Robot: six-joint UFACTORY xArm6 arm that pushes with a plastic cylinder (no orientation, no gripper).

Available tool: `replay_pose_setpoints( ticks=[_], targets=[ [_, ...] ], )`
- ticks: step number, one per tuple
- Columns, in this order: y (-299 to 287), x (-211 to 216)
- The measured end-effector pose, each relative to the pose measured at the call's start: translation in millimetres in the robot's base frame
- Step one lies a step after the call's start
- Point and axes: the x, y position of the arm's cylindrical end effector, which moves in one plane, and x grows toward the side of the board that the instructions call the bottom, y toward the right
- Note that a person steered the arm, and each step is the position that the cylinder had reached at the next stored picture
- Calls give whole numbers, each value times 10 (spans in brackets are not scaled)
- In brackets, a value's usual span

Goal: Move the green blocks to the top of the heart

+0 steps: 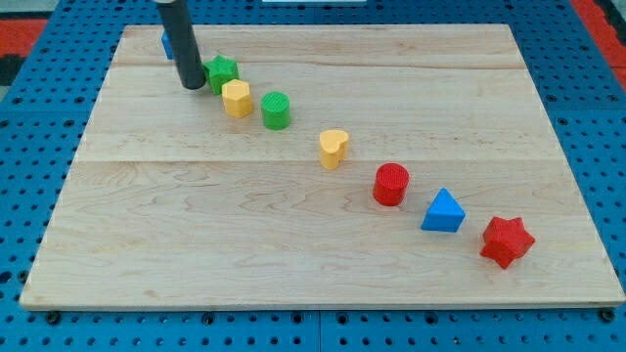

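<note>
My tip [191, 85] rests on the board at the view's top left, just left of a green star block [223, 72], close to it or touching it. A yellow hexagon block [236, 98] sits right below the green star. A green cylinder [276, 110] stands to the right of the hexagon. The yellow heart [334, 149] lies near the board's middle, down-right of the green cylinder. A blue block [166, 43] is mostly hidden behind the rod.
A red cylinder [390, 184], a blue triangle [444, 211] and a red star [507, 241] continue the diagonal line toward the view's bottom right. The wooden board [293, 264] lies on a blue pegboard surface.
</note>
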Motion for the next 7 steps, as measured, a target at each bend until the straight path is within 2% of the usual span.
replay_pose_setpoints(
  ticks=[3,4,5,6,7],
  targets=[
    [25,-436],
    [708,-26],
    [1149,317],
    [871,52],
    [741,259]
  ],
)
